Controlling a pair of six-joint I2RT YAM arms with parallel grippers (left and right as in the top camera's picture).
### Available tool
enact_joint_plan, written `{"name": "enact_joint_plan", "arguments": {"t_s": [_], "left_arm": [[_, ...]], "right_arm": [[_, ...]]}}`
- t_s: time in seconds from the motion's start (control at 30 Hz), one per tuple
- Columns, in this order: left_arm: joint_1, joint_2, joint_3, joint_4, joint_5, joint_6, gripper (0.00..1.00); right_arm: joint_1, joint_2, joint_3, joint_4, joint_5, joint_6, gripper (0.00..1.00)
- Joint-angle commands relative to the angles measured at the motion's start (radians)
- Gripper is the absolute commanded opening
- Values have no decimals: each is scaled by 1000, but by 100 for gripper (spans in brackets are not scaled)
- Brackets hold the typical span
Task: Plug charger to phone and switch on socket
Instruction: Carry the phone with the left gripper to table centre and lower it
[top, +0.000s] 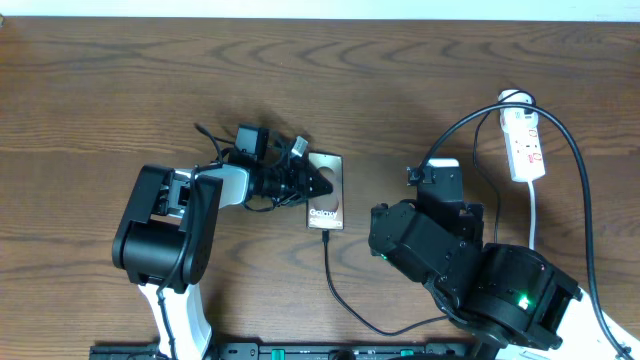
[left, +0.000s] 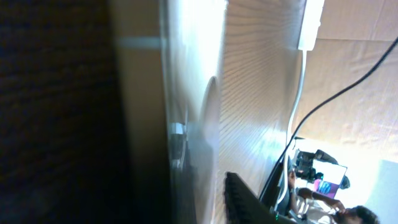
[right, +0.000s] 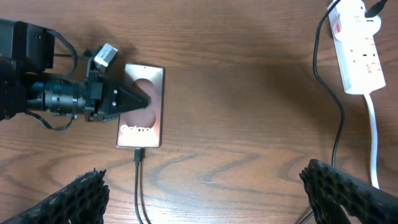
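left gripper (top: 322, 186) lies low across the table (top: 90, 90), jaws together in a point, the tip over the upper face of the phone (top: 326, 212), which rests flat near the middle, between your two arms. the charger (top: 331, 268) has its small tip against the phone's near short edge, and its thin black cable loops away toward the base of the right arm (top: 470, 265). the overhead view gives you both arms and that loop, but not the right fingers. the right wrist view does: the right gripper (right: 202, 183) hangs above the wood, jaws wide apart and holding nothing, with the phone's "galaxy" lettering readable below. that view also shows the socket (right: 357, 56) off to the right, well apart from the phone, with red marks by its switches, a black plug at its far end and the white cord (right: 373, 137) leaving its near end. the left wrist view is mostly glare and dark blur; you can make out the white strip, its cord and a black cable.
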Motion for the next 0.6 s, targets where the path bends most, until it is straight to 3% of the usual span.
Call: {"name": "enact_joint_plan", "arguments": {"t_s": [0.0,0.3,0.57], "left_arm": [[7,22,3,-13,-97,17,34],[7,22,3,-72,-200,21,46],[7,22,3,-154,-265,88,46]], "right_arm": [[-5,1,10,-2,15,23,99],[-5,1,10,-3,0,84,99],[-5,1,10,-3,1,180,99]]}}
